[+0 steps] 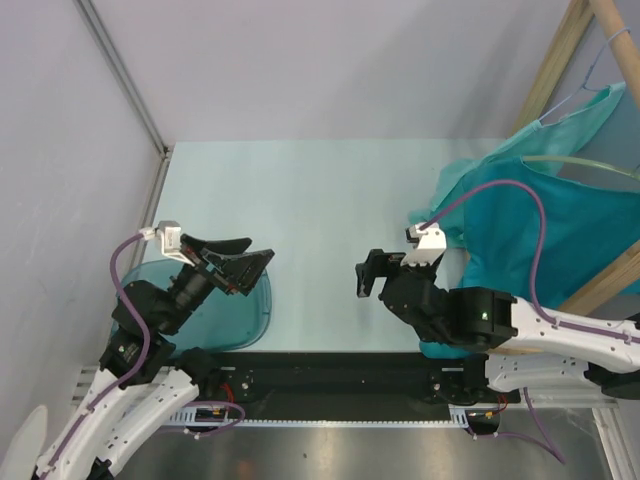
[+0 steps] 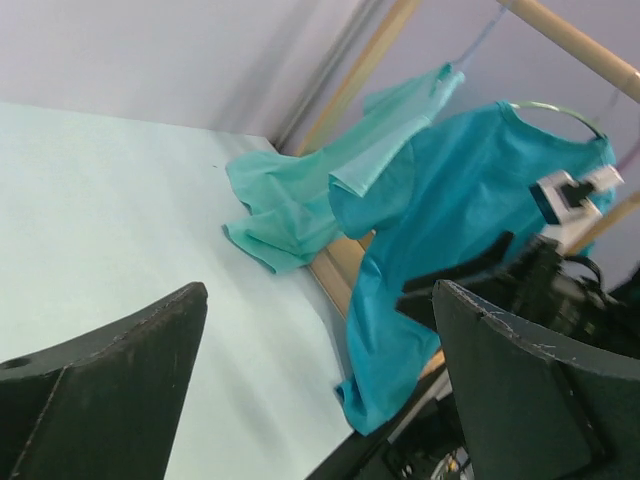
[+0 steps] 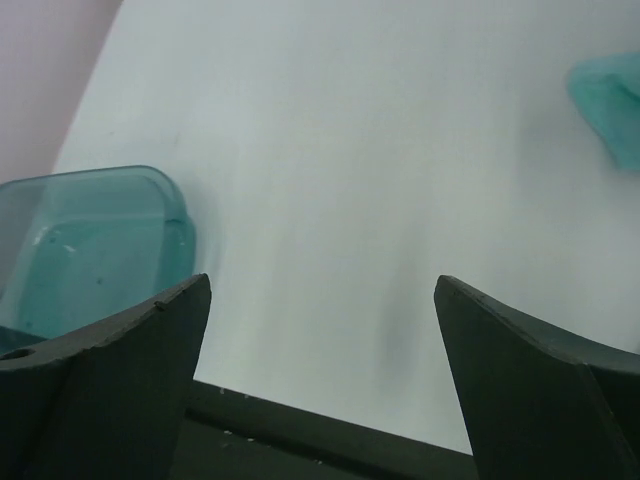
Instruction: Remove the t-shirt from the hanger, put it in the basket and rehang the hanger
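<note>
A teal t-shirt [image 1: 545, 235] hangs on a pale hanger [image 1: 580, 160] from the wooden rack at the right; its hem reaches the table's near edge. It also shows in the left wrist view [image 2: 440, 230] with the hanger's loop [image 2: 555, 108] at its neck. My left gripper [image 1: 245, 255] is open and empty at the left, pointing toward the shirt [image 2: 318, 300]. My right gripper [image 1: 362, 272] is open and empty, just left of the shirt and pointing away from it over bare table [image 3: 322, 285].
A lighter green t-shirt [image 1: 530, 140] hangs behind the teal one and drapes onto the table [image 2: 290, 205]. The wooden rack [image 1: 610, 280] stands at the right edge. A clear teal bin [image 1: 225, 310] sits under my left arm [image 3: 90, 240].
</note>
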Controlling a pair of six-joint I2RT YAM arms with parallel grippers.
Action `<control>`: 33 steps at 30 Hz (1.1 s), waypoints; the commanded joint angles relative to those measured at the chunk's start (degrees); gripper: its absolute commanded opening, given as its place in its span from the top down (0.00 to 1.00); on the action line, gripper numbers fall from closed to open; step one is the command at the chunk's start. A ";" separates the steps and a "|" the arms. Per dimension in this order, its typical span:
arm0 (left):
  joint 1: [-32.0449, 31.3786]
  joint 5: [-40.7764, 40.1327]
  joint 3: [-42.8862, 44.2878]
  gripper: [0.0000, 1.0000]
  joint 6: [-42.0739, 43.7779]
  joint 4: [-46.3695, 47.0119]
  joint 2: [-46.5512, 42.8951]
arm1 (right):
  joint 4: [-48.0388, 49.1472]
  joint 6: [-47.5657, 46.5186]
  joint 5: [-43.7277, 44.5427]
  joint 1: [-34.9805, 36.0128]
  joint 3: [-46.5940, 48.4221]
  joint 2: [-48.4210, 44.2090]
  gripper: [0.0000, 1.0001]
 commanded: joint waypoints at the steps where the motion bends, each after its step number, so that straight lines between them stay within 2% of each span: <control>1: -0.13 9.24 2.40 0.00 4.47 -3.89 1.22 | -3.03 -0.84 5.23 -1.28 3.92 0.48 0.00; 4: -0.13 13.02 1.52 0.00 4.65 -1.25 1.92 | -0.68 -1.62 2.69 -2.42 4.01 -0.66 0.00; 5: -0.13 13.82 1.52 0.00 4.56 -0.81 2.53 | 1.25 -5.37 0.67 -2.86 3.66 -1.88 0.00; 8: -0.13 16.28 2.22 0.00 4.56 0.16 4.20 | 12.67 -14.85 -10.04 -4.62 0.68 -6.09 0.00; 9: -0.13 16.81 2.39 0.00 4.56 0.25 4.56 | 19.66 -16.81 -15.46 -5.23 -1.25 -7.07 0.00; 11: -0.13 17.43 3.01 0.00 4.65 -0.53 5.43 | 22.88 -18.93 -17.01 -7.43 -1.45 -7.17 0.00; 13: -0.13 17.52 3.54 0.00 4.82 -1.42 5.96 | 21.76 -18.59 -13.17 -8.92 1.26 -5.16 0.00; 16: -0.13 17.34 3.80 0.00 5.18 -3.09 6.14 | 19.82 -19.29 -2.71 -9.02 6.09 0.20 0.00; 20: -0.13 17.78 3.89 0.00 5.62 -5.10 5.79 | 11.76 -16.40 22.29 -9.19 14.36 8.81 0.00; 23: -0.13 17.69 5.03 0.00 6.76 -7.92 6.05 | 11.12 -16.65 32.43 -10.50 18.84 12.60 0.00; 25: -0.22 18.04 6.52 0.00 7.28 -10.11 6.41 | 13.65 -21.20 35.53 -11.65 20.35 13.13 0.00; 27: -0.13 18.83 6.88 0.00 7.20 -10.73 6.41 | 29.86 -32.07 36.77 -15.07 18.34 12.61 0.00; 28: -0.13 19.44 6.70 0.00 6.76 -10.48 6.23 | 38.02 -47.00 37.30 -16.13 17.03 11.83 0.00; 29: -0.13 19.97 6.53 0.00 6.50 -10.30 6.14 | 54.63 -54.38 37.48 -17.27 15.19 11.64 0.00; 31: -0.13 20.51 6.00 0.00 5.80 -9.77 6.05 | 66.52 -68.53 37.31 -20.96 11.49 10.51 0.00; 32: -0.13 20.68 5.83 0.00 5.79 -9.60 6.05 | 71.10 -70.34 36.35 -21.93 10.95 10.24 0.00; 33: -0.13 20.68 5.56 0.00 5.88 -9.25 6.23 | 70.45 -70.45 35.64 -23.16 10.95 9.89 0.00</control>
